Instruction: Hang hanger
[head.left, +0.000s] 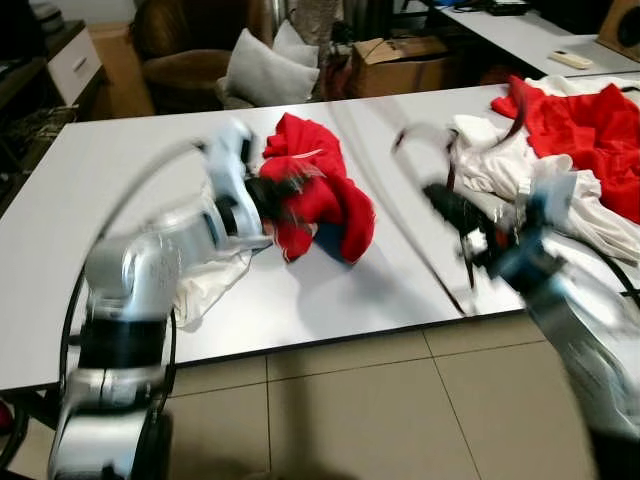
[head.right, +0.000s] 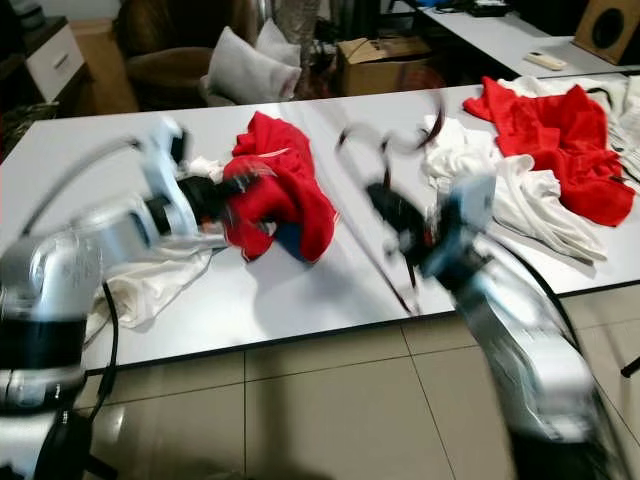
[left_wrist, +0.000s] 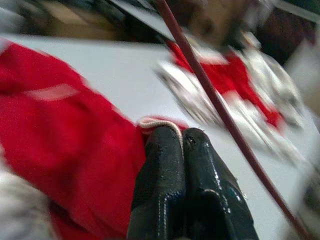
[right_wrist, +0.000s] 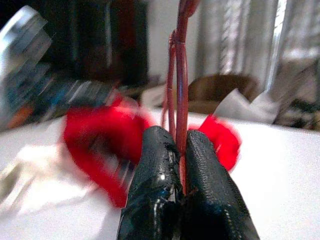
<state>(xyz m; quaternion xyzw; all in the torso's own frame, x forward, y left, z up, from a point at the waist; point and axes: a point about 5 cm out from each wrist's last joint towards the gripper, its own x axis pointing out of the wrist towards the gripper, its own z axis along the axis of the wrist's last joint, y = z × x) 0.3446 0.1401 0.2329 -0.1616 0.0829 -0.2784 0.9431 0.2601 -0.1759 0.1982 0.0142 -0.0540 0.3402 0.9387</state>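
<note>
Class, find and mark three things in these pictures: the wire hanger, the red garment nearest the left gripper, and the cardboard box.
wire hanger (right_wrist: 181, 100): right wrist view, on its dark red wire above the shut fingers.
red garment (head.left: 325, 195): left eye view, mid-fabric above the white table.
cardboard box (head.left: 400, 62): left eye view, its front face.

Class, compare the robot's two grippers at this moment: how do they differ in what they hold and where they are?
The left gripper is shut on the red garment; the right gripper is shut on the thin dark-red hanger.
The left gripper holds the cloth raised above the table; the right gripper holds its hanger upright above the white table.
Both have black jaws, closed.
</note>
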